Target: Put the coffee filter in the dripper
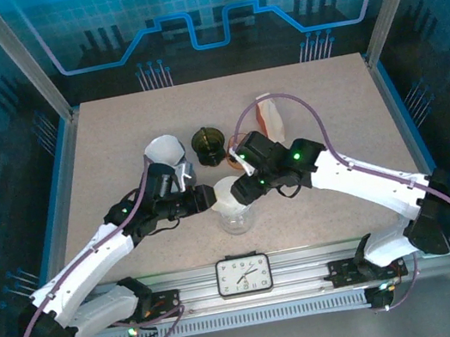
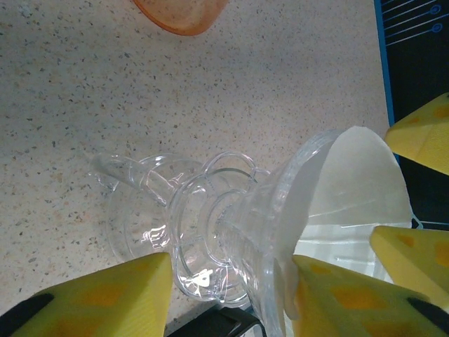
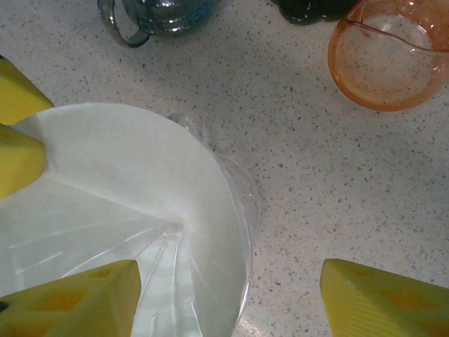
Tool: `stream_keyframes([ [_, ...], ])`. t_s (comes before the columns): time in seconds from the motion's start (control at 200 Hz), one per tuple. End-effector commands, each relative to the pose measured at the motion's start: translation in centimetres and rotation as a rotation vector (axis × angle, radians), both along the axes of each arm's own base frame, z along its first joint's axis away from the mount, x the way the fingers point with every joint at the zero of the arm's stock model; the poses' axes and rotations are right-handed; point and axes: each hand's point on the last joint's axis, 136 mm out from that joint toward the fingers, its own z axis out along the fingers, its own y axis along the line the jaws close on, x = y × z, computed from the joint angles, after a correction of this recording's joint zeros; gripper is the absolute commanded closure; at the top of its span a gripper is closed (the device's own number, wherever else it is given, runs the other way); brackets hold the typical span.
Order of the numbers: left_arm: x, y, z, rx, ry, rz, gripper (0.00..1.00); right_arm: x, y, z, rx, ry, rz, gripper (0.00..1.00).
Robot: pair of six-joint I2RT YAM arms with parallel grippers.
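A clear plastic dripper (image 1: 235, 216) stands on the speckled table near the front centre. A white paper coffee filter (image 1: 225, 189) lies inside it, spread against one side of the cone (image 3: 126, 161). My left gripper (image 1: 206, 198) is open, its yellow fingers on either side of the dripper's rim, one outside and one over the inside of the cone. My right gripper (image 1: 240, 190) is open wide: one finger hangs over the inside of the cone, the other over bare table outside the rim (image 3: 242, 210). Nothing is gripped.
An orange cup (image 3: 393, 60) sits just behind the dripper. Near it are a dark olive cup (image 1: 209, 145), a blue-grey glass cup with a handle (image 1: 184, 174) and another white paper cone (image 1: 165, 151). A packet (image 1: 271, 115) lies further back. A clock (image 1: 243, 273) sits on the front rail.
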Motion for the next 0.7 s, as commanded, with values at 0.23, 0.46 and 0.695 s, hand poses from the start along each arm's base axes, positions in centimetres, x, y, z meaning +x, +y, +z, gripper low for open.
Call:
stream_keyframes([
  [0.23,-0.4,0.8,1.1,-0.005,-0.017,0.023,0.42,0.8,-0.5,4.3,0.091,-0.102,-0.015,0.26],
  [0.46,-0.5,1.1,2.8,-0.018,-0.053,0.036,0.32,0.9,-1.1,5.5,0.108,-0.128,-0.031,0.24],
  [0.695,-0.4,2.8,6.3,-0.024,-0.169,0.103,0.06,1.6,-4.0,5.6,0.112,-0.142,-0.123,0.24],
])
